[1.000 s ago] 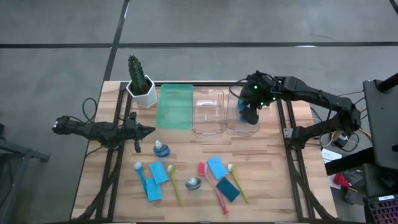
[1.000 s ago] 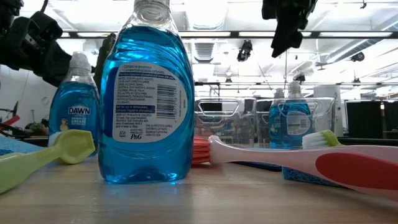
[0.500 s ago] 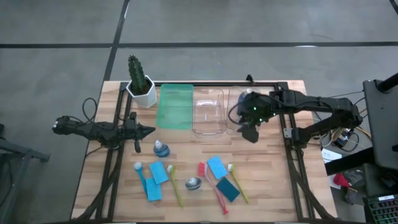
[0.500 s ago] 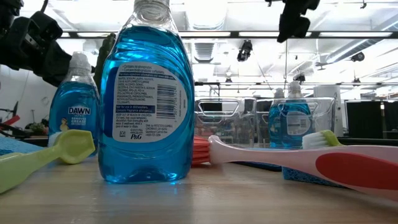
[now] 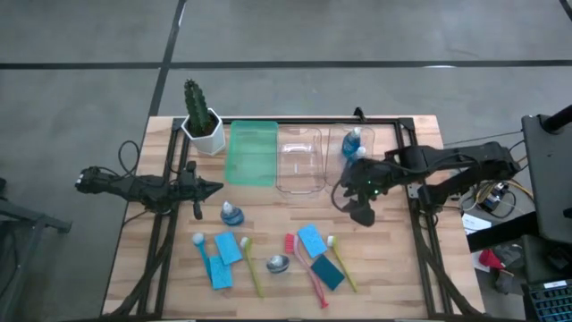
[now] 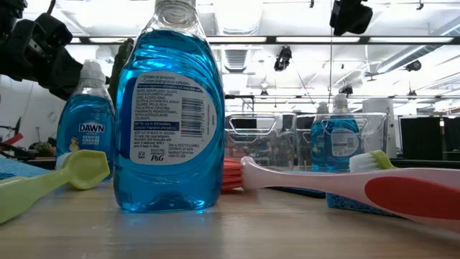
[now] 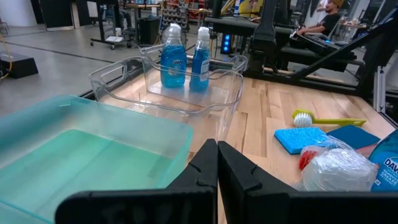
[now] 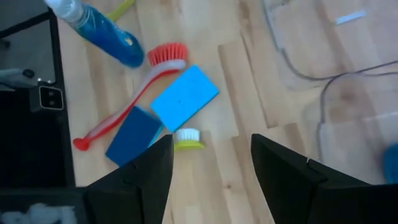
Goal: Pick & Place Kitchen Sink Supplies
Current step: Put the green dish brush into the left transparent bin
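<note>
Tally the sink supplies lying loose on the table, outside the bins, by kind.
Dish soap bottles: 2
Long-handled brushes: 4
Sponges: 4
Total: 10

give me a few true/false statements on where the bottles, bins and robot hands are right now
1. A blue bottle stands in the clear bin on the right. True.
2. The right hand is shut on a sponge. False: it is open and empty, above the bare wood in front of the clear bins.
3. The green bin holds two brushes. False: nothing shows inside it.
4. The left hand is shut and holds nothing, at the table's left side. True.
5. The cactus stands between the two clear bins. False: it stands at the far left corner, beside the green bin.
</note>
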